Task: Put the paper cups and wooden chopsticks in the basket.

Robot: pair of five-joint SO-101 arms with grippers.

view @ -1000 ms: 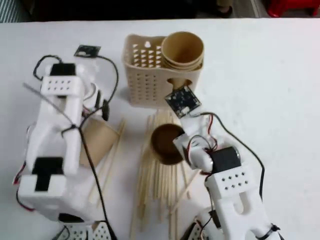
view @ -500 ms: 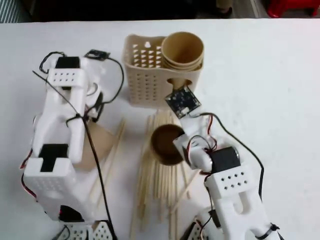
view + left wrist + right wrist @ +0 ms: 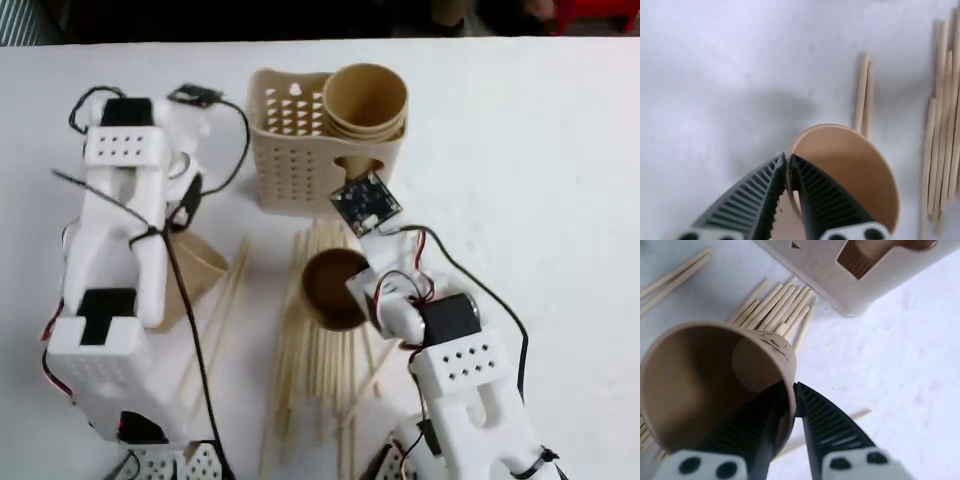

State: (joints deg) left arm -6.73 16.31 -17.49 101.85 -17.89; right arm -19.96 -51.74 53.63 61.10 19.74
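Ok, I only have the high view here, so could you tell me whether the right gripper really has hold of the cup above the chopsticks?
Observer: Yes. In the right wrist view the right gripper is shut on the paper cup, with the cup's wall pinched between its fingers near the rim.
Operator: Thank you. The left arm covers most of its cup from above; is that one gripped too?
Observer: It is. The left wrist view shows the left gripper shut on the edge of the second cup, with the fingertips closed on the cup's wall there.
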